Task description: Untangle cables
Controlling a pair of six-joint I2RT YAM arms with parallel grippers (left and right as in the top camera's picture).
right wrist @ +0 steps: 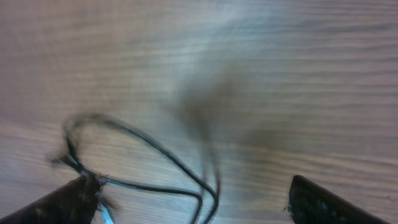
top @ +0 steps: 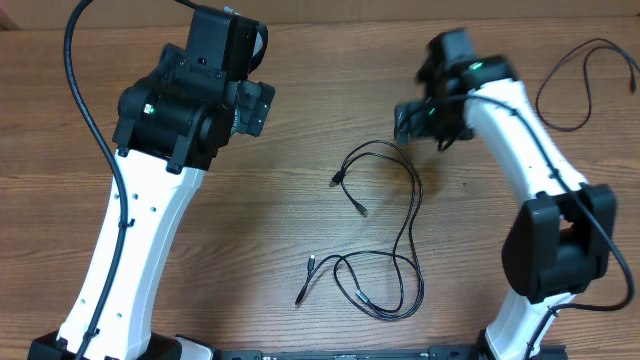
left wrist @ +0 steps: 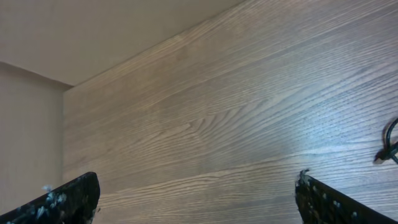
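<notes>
Fingers (right wrist: 329,202) apart over cables (right wrist: 155,146), wooden table (right wrist: 280,74)

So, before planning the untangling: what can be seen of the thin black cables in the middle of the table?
The thin black cables lie slack and flat on the brown wood-grain table, mid-table. They look like flexible rubbery cords with small silver-tipped plugs. A wide loop curves at the top; strands run down and cross into smaller loops nearer the robot's base, several plug ends splaying leftward. The right arm's fingers hover open by the top loop; contact cannot be told.
</notes>
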